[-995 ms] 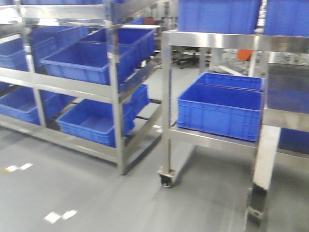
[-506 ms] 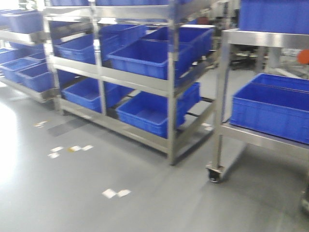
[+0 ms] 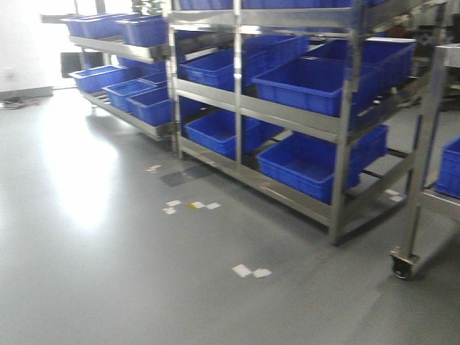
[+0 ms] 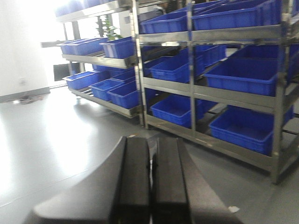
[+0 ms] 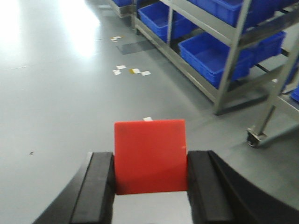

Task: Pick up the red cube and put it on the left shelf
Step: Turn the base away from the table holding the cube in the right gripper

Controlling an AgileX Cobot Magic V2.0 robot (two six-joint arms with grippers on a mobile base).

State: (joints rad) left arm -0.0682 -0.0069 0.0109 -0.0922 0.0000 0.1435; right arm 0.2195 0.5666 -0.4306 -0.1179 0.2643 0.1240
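1. The right gripper (image 5: 150, 185) holds the red cube (image 5: 149, 151) — its two jaws press on the cube's sides.
2. The left gripper (image 4: 150, 186) has its jaws pressed together, with nothing between them.
3. The left shelf (image 5: 233, 52), with blue crates (image 5: 210, 56), stands ahead and to the right of the right jaws — well apart.

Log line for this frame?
right hand: shut on red cube | left hand: shut, empty | tall stainless-steel shelf with blue crates: ahead, cube not placed
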